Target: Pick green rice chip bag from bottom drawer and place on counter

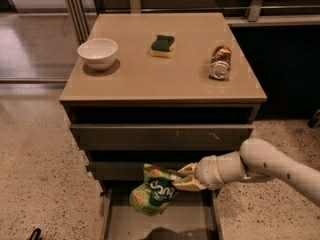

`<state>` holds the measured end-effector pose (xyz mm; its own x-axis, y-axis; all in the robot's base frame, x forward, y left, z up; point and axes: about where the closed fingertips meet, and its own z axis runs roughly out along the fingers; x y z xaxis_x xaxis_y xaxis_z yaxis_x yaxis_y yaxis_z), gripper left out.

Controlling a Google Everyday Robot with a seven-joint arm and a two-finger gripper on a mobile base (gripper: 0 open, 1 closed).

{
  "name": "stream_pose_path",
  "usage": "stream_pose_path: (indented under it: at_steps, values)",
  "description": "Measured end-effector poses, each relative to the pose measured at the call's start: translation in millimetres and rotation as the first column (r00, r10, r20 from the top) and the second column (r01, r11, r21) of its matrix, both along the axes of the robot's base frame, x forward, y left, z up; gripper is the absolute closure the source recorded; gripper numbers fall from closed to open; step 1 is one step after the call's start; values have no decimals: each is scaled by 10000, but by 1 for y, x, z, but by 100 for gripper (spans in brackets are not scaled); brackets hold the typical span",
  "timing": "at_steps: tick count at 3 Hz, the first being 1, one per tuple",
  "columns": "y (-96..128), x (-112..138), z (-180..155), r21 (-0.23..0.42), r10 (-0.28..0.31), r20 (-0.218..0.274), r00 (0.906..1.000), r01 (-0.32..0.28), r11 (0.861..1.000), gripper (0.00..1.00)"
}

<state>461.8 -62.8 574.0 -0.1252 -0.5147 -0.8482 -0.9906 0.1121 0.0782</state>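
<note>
I see the bottom drawer (107, 218) pulled open. My gripper (183, 179) is clenched on the top edge of the green rice chip bag (151, 197), which hangs over the drawer floor. On the counter (165, 86) stand a white bowl (98, 52), a sponge (163, 45) and a can (220, 63) on its side.

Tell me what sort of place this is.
Probably an office kitchenette or break area: a drawer cabinet whose counter carries a white bowl and a sponge, standing on a speckled floor. The gripper holds the green rice chip bag above the open bottom drawer.
</note>
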Motion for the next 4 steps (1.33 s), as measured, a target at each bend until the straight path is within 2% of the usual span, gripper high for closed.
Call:
stream_pose_path:
  at_steps: [1, 3, 4]
  values:
    - [3, -1, 91, -525, 78, 1961, 9805, 25, 9986, 100]
    - [-3, 3, 96, -553, -105, 2063, 9784, 224, 9982, 100]
    - [-21, 36, 159, -977, -444, 3622, 9310, 853, 9915, 100]
